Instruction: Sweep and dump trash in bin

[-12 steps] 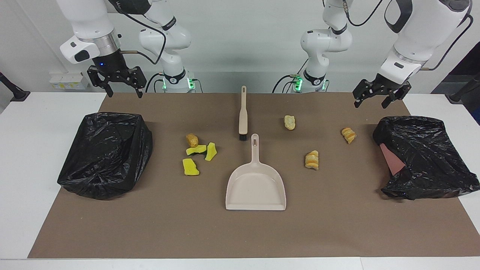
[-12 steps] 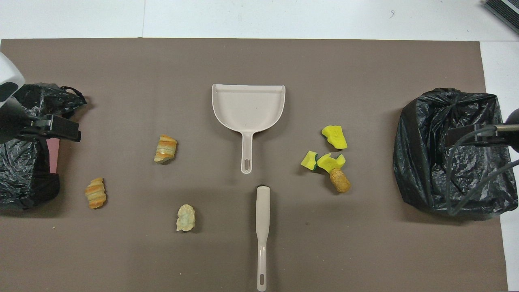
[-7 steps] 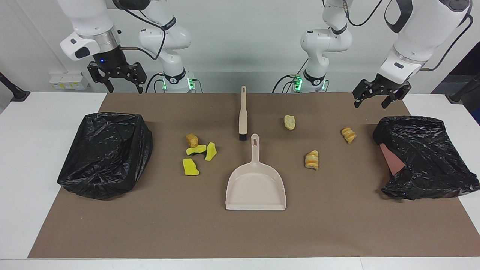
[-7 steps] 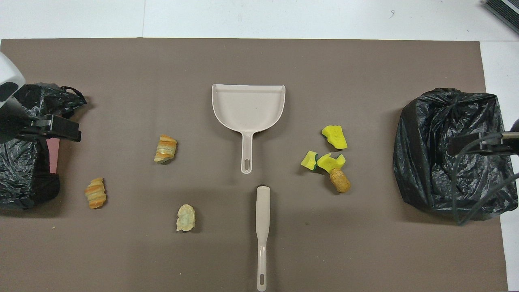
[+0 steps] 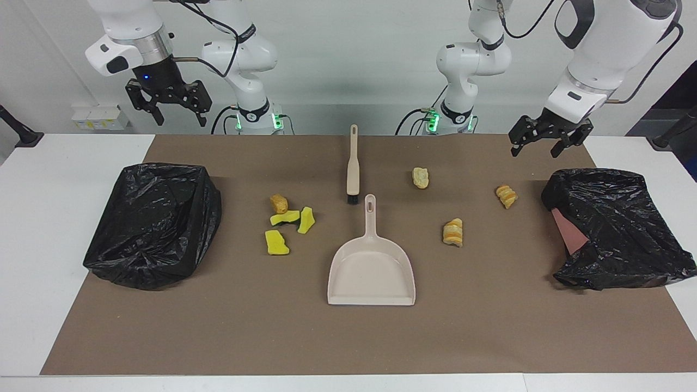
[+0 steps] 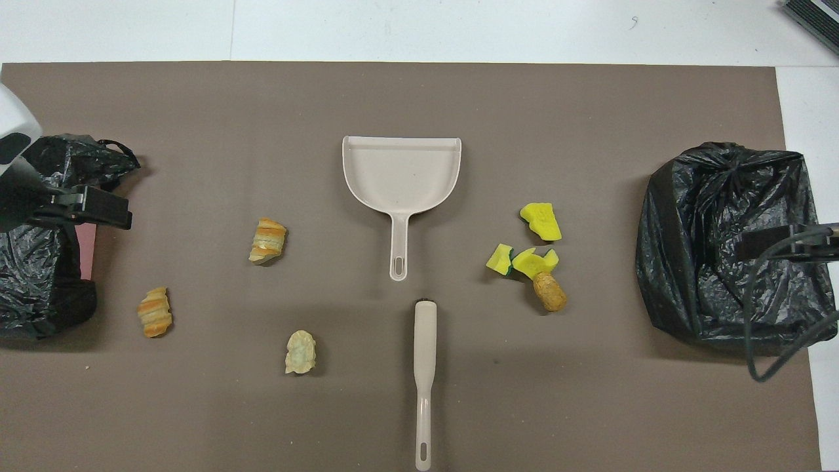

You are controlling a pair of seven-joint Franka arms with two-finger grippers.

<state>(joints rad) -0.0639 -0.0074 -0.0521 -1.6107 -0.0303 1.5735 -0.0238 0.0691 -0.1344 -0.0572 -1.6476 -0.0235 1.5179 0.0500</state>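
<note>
Trash lies scattered on the brown mat: yellow sponge chunks [image 5: 276,242] [image 6: 541,220] with a tan lump [image 5: 279,203] toward the right arm's end, and bread-like lumps [image 5: 453,232] [image 5: 506,196] [image 5: 420,177] toward the left arm's end. The beige dustpan [image 5: 371,269] [image 6: 401,172] lies flat mid-mat. The beige brush [image 5: 353,166] [image 6: 425,367] lies nearer the robots, bristles toward the pan's handle. A black-bagged bin [image 5: 155,220] [image 6: 727,242] sits at the right arm's end. My right gripper [image 5: 181,118] hangs open and empty, high over the mat's edge by that bin. My left gripper [image 5: 536,148] hangs open and empty.
A second black-bagged bin [image 5: 615,228] [image 6: 39,262] sits at the left arm's end, with a pink patch showing through the bag. The left gripper hangs high up near it. White table [image 5: 54,179] surrounds the mat.
My right gripper has risen higher above the mat's edge. My left gripper has shifted only slightly. The trash, brush and dustpan have not moved.
</note>
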